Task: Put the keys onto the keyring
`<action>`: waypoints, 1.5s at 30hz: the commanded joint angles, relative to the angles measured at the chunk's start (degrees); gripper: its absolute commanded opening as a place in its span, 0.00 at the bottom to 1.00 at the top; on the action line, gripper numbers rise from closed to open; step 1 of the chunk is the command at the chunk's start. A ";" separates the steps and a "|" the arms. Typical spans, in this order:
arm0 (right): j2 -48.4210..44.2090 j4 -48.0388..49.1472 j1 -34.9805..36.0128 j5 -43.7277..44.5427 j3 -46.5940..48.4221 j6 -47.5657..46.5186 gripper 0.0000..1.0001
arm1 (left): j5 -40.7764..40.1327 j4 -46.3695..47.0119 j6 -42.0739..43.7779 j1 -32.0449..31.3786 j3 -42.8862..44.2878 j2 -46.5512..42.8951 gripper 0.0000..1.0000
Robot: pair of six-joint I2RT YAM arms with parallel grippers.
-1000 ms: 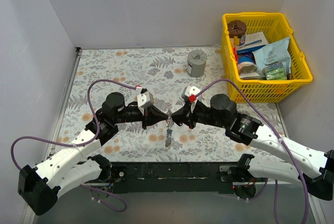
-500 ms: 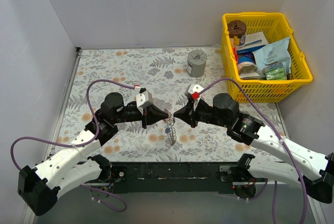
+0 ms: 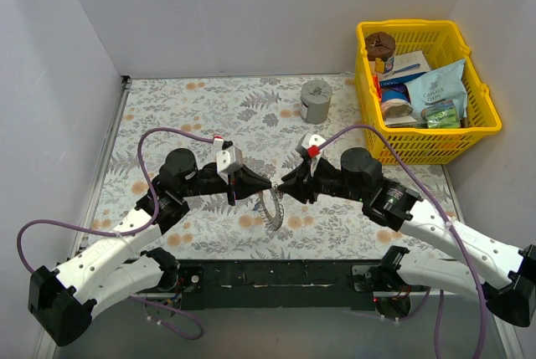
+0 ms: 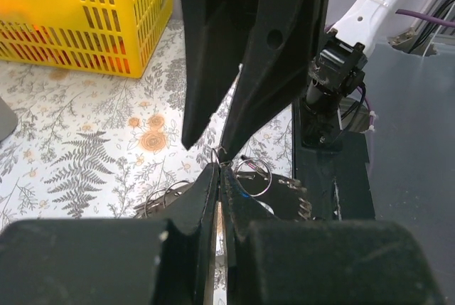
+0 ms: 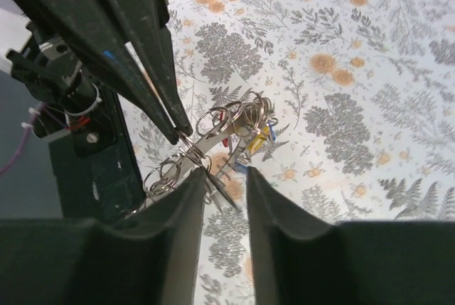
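The keyring (image 3: 268, 207), a thin silver ring with small rings and keys on it, hangs between my two grippers above the table's near middle. My left gripper (image 3: 270, 184) is shut on its thin rim; in the left wrist view the jaws (image 4: 220, 170) are pressed together on the wire. My right gripper (image 3: 282, 188) is open, its tips close to the ring from the right. In the right wrist view, my right gripper (image 5: 226, 177) flanks the ring's top. Keys (image 5: 257, 138) with red, yellow and blue heads dangle from it.
A grey cylindrical cup (image 3: 316, 101) stands at the back middle. A yellow basket (image 3: 431, 135) full of packets sits at the back right. The black mounting plate (image 3: 276, 275) runs along the near edge under the grippers.
My right gripper backed off from the keyring, then came close again. The keyring swung from hanging straight to hanging tilted to the right under the left gripper.
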 commanded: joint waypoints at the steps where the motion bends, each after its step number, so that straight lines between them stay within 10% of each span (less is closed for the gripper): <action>1: -1.24 0.45 -0.67 1.19 0.98 -0.73 0.49 | 2.50 6.04 -0.52 -0.26 0.61 -2.36 0.00; 6: -5.11 0.36 -1.90 2.16 1.16 -2.31 0.98 | 3.46 6.65 -0.78 -0.26 0.17 -2.80 0.00; 16: -7.14 4.13 -3.13 -6.53 1.60 -4.07 0.95 | 5.40 11.22 -2.71 -0.26 -0.62 -2.89 0.00; 25: -4.85 11.79 -3.75 -16.56 1.42 0.41 0.68 | 6.55 12.81 -3.86 -0.26 -0.44 -2.71 0.00; 45: -5.64 12.76 -4.54 -20.16 0.90 -0.29 0.56 | 6.55 14.13 -4.74 -0.26 -0.62 -3.68 0.00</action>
